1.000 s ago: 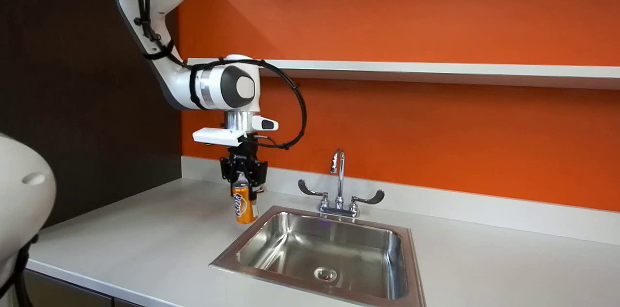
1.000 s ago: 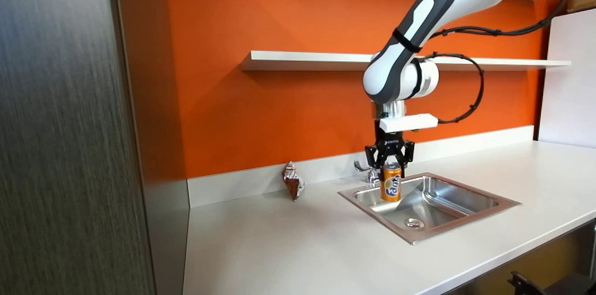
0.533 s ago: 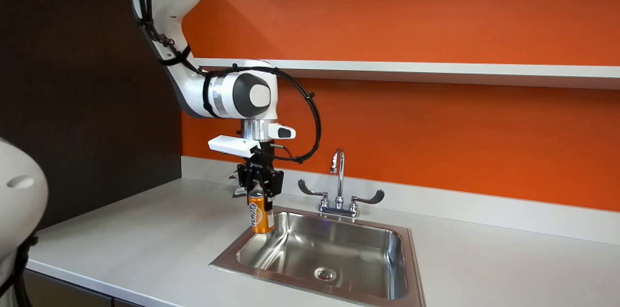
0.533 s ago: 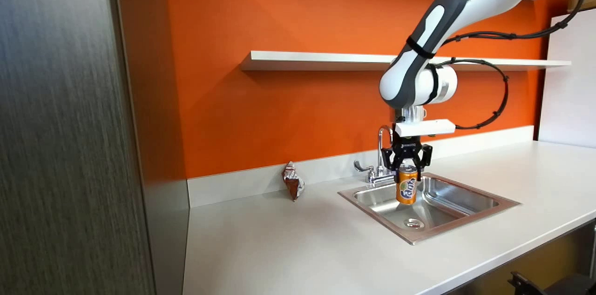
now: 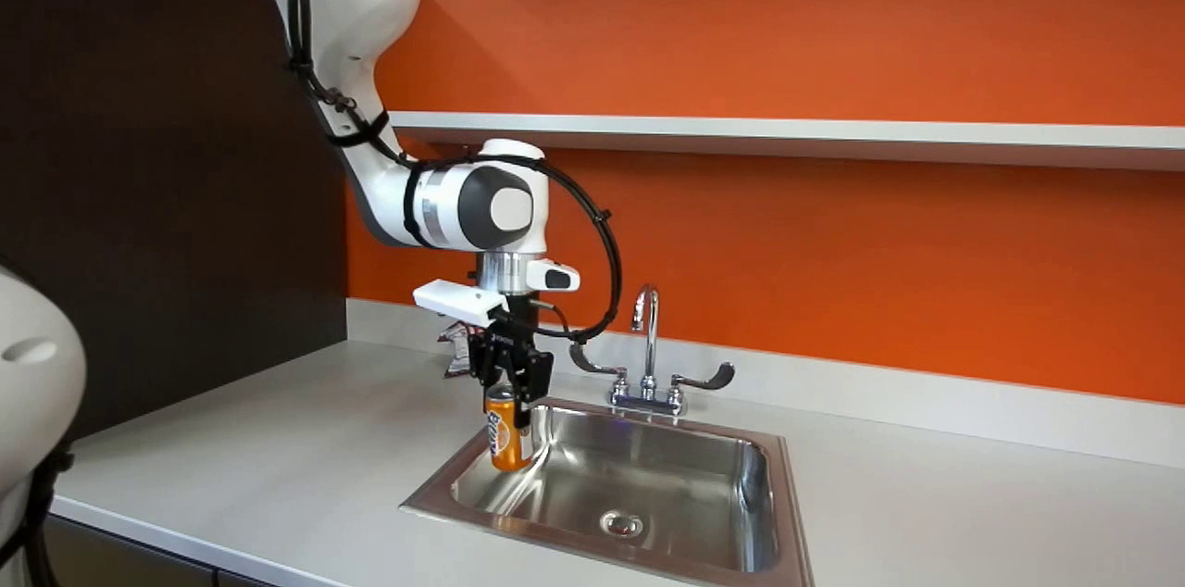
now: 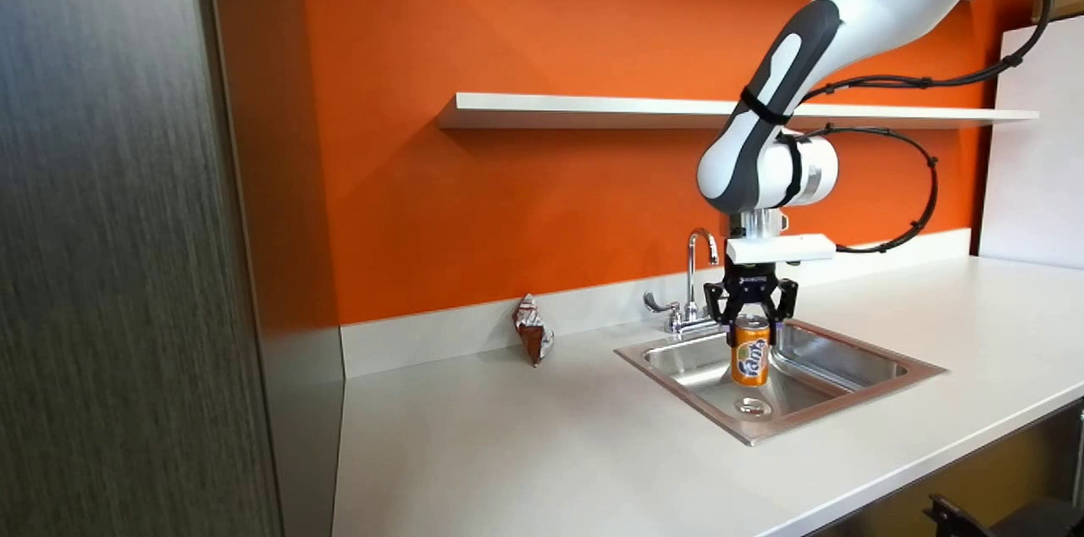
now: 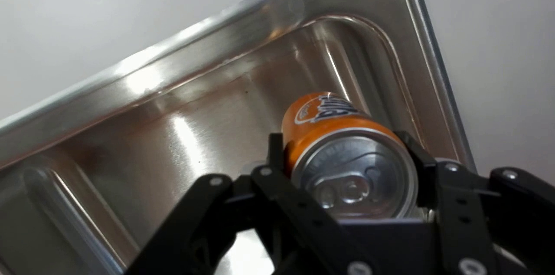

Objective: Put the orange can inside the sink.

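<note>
The orange can [image 5: 509, 448] is upright in my gripper [image 5: 505, 411], and its silvery top faces up. The can [image 6: 750, 363] and the gripper [image 6: 752, 340] also show in an exterior view. The can hangs over the basin of the sink [image 5: 785, 494], near one side; I cannot tell whether its base is below the rim. The sink rim also shows in an exterior view [image 6: 713, 410]. In the wrist view the fingers [image 7: 344, 149] press on both sides of the can [image 7: 347, 158], over the basin close to a corner of the sink rim [image 7: 409, 49].
A chrome faucet [image 5: 651, 346] with two handles stands behind the sink, near the gripper. A red-silver packet [image 6: 532, 329] leans near the back wall. A white shelf [image 5: 741, 131] runs along the orange wall above. A dark panel [image 5: 185, 198] stands at one side.
The arm has carried the can sideways over the sink, then lowered it somewhat. The grip on the can is unchanged.
</note>
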You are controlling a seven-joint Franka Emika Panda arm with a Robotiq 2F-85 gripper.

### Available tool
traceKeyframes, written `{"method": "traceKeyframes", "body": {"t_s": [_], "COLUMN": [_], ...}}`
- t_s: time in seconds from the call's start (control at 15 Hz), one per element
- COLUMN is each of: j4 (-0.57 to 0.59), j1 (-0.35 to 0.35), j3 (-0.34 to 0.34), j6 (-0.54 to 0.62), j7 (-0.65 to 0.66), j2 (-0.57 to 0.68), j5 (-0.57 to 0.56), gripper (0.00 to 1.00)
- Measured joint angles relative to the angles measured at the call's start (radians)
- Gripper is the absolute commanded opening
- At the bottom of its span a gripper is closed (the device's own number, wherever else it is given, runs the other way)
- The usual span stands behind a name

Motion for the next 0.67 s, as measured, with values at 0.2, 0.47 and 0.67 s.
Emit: {"method": "traceKeyframes", "body": {"t_s": [0.2, 0.47, 0.67], "j4": [0.018, 0.059, 0.097], "j1": [0.0, 0.0, 0.0], "j3": [0.0, -0.001, -0.004], "j6": [0.019, 0.035, 0.049], "j7": [0.0, 0.0, 0.0], "j2": [0.047, 0.12, 0.173], "j5": [0.016, 0.03, 0.05], "gripper": [0.38, 0.38, 0.38]}}
